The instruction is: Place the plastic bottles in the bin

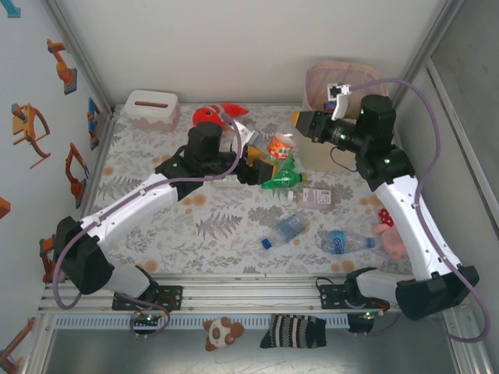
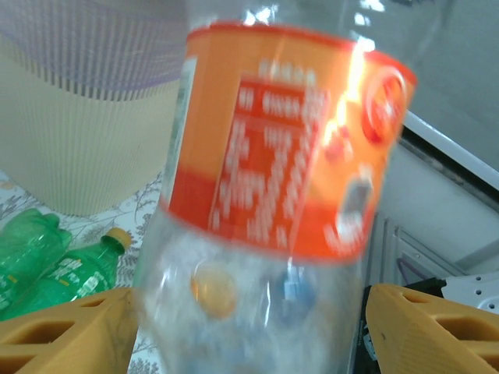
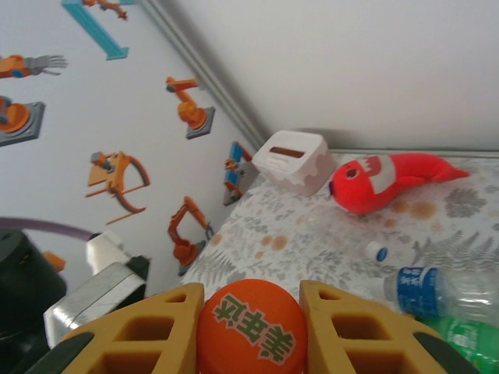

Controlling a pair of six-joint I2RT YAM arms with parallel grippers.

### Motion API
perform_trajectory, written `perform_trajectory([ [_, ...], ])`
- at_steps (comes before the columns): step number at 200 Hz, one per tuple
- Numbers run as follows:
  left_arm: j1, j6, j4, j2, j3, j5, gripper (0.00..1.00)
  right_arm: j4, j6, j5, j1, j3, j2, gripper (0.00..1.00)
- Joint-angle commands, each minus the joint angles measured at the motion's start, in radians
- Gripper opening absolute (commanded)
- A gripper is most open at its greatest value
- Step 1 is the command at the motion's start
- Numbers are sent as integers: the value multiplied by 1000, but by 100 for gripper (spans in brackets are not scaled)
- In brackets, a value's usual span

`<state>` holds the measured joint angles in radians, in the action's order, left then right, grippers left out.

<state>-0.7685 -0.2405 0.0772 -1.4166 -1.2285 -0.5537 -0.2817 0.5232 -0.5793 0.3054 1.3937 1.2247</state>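
1. The right gripper (image 1: 296,126) has its yellow fingers (image 3: 129,335) clamped on the orange cap (image 3: 249,331) of the orange-labelled bottle (image 1: 279,146).
2. This bottle is in the air just beside the bin (image 1: 331,74), on its left side, not inside it.
3. The left gripper (image 1: 263,162) is at the lower part of the same bottle. In the left wrist view its fingers (image 2: 425,327) stand apart on both sides of the bottle (image 2: 281,140): each finger is at the bottle's edge.
4. The bin stands at the far right corner of the table (image 1: 156,202); its beige wall (image 2: 86,156) is close behind the bottle.
5. Two green bottles (image 1: 284,175) lie on the table under the grippers, near the foot of the bin.
6. Two blue-labelled bottles (image 1: 341,241) lie closer to the arm bases, and a clear one (image 1: 316,196) lies between them and the bin.
7. The red fish toy (image 1: 214,114) and the white tissue box (image 1: 152,107) are at the far edge, well apart from the bin.
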Motion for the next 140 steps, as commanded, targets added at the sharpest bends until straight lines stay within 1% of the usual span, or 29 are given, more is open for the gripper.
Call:
perform_trajectory([
  [1,20,-5,7,89,45,23,77,-47,-25,164,-3,86,1,25],
  [34,43,4,59,152,85,55,77,-52,-5,325,-56,183,70,25],
  [61,52,10,85,196,112,85,78,-49,59,382,-143,305,178,24],
  [74,54,10,90,210,125,99,78,-14,92,405,-180,337,222,22],
  [99,58,12,98,230,140,128,78,107,186,474,-246,328,288,19],
  [105,60,15,101,234,143,132,78,119,210,493,-257,332,308,16],
  [116,64,15,99,240,146,139,78,120,250,533,-280,348,345,7],
  [123,66,15,96,243,149,141,78,136,271,559,-286,345,364,2],
  [140,70,9,87,246,158,148,78,172,293,619,-289,343,411,0],
])
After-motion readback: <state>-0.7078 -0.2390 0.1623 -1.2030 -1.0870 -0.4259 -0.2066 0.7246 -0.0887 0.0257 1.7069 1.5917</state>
